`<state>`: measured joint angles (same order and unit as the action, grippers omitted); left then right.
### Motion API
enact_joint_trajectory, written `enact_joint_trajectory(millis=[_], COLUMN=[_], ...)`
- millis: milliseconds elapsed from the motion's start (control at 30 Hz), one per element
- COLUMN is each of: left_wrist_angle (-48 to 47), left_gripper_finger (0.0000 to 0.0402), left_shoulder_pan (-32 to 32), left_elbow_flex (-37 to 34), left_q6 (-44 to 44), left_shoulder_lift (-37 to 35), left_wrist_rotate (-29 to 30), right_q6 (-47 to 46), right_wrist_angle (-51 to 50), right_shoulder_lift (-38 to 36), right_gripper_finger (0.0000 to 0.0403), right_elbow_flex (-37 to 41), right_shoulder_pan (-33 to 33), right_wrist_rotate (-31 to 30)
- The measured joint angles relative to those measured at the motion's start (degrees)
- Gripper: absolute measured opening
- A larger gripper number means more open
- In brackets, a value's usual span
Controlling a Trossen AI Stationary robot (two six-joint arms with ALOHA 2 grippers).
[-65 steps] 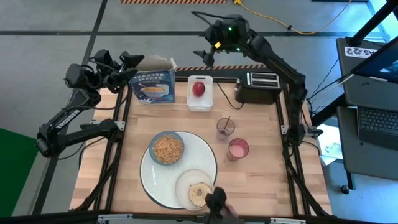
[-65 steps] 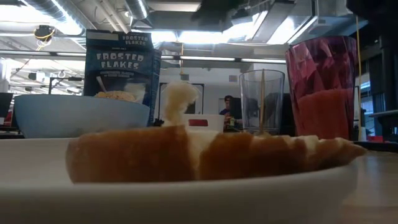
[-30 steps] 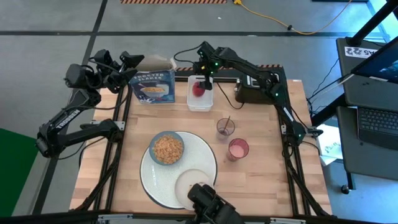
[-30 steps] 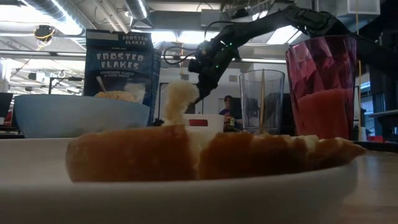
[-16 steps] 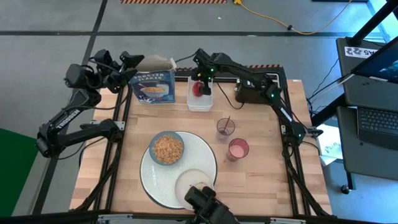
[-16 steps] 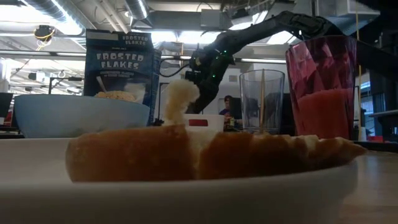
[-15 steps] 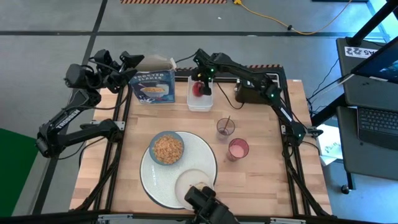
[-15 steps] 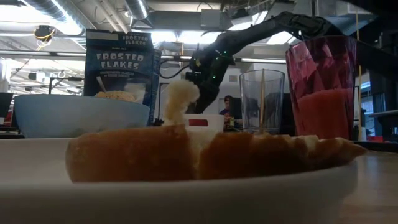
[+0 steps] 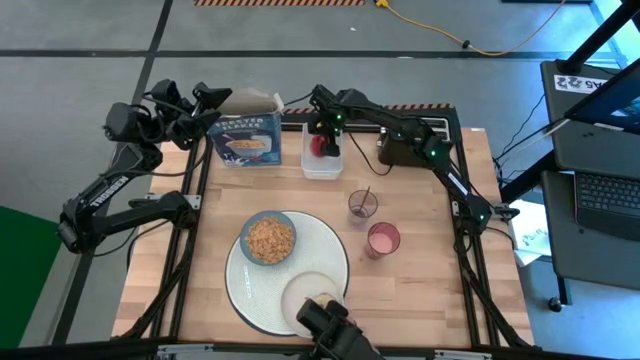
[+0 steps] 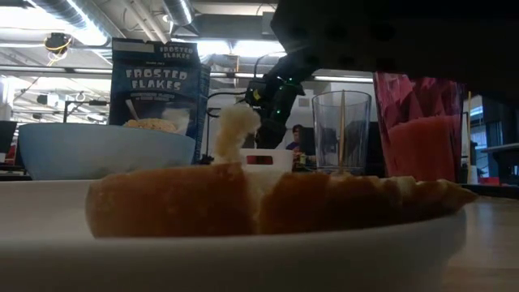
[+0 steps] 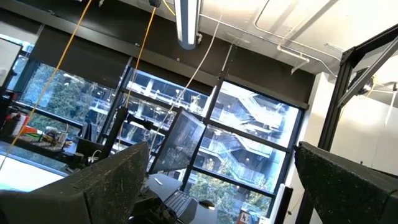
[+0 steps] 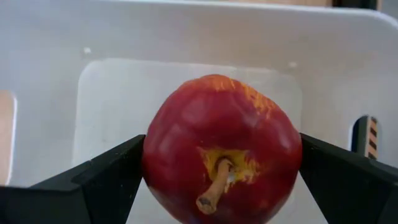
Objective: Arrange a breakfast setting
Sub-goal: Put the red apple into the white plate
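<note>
wooden table (image 9: 420,270) on grey floor (image 9: 80,40), ceiling lights overhead.

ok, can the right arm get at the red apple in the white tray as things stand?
Probably yes. The right gripper is open, with a finger on each side of the red apple in the white rectangular tray. Nothing sits between them, and the left gripper waits at the table's far left corner.

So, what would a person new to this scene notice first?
Probably the right gripper, lowered into the white rectangular tray at the table's far edge, its open fingers on either side of the red apple. Next, the big round white plate near the front, carrying a small blue bowl of cereal.
</note>
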<state>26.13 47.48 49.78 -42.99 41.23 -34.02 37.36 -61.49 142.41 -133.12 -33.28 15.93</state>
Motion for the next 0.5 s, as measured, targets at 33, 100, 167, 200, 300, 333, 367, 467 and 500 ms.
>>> enact_joint_trajectory(millis=[33,100,167,200,300,333,367,467,500], left_wrist_angle=[0.0,0.0,0.0,0.0,0.0,0.0,0.0,0.0,0.0], left_gripper_finger=[0.0390,0.0390,0.0390,0.0390,0.0390,0.0390,0.0390,0.0390,0.0390], left_shoulder_pan=[0.0,0.0,0.0,0.0,0.0,0.0,0.0,0.0,0.0], left_elbow_flex=[0.0,0.0,0.0,0.0,0.0,0.0,0.0,0.0,0.0], left_q6=[0.0,0.0,0.0,0.0,0.0,0.0,0.0,0.0,0.0], left_shoulder_lift=[0.0,0.0,0.0,0.0,0.0,0.0,0.0,0.0,0.0], left_wrist_rotate=[0.0,0.0,0.0,0.0,0.0,0.0,0.0,0.0,0.0], right_q6=[0.0,0.0,-0.5,-1.0,-1.6,-1.6,-1.6,-2.6,-2.8], right_wrist_angle=[-0.1,0.1,0.0,-0.1,-0.6,-0.6,-0.6,-1.7,-2.8], right_shoulder_lift=[0.0,0.0,0.0,0.0,0.0,0.0,0.0,0.0,0.0], right_gripper_finger=[0.0395,0.0395,0.0391,0.0386,0.0365,0.0362,0.0362,0.0362,0.0362], right_elbow_flex=[0.0,0.0,0.0,0.0,0.0,0.0,0.0,-0.4,-0.7], right_shoulder_pan=[0.0,0.0,0.0,-0.1,-0.1,-0.1,-0.1,-0.1,-0.1], right_wrist_rotate=[-0.3,-0.9,-1.4,-1.7,-2.0,-2.0,-2.2,-2.4,-2.9])
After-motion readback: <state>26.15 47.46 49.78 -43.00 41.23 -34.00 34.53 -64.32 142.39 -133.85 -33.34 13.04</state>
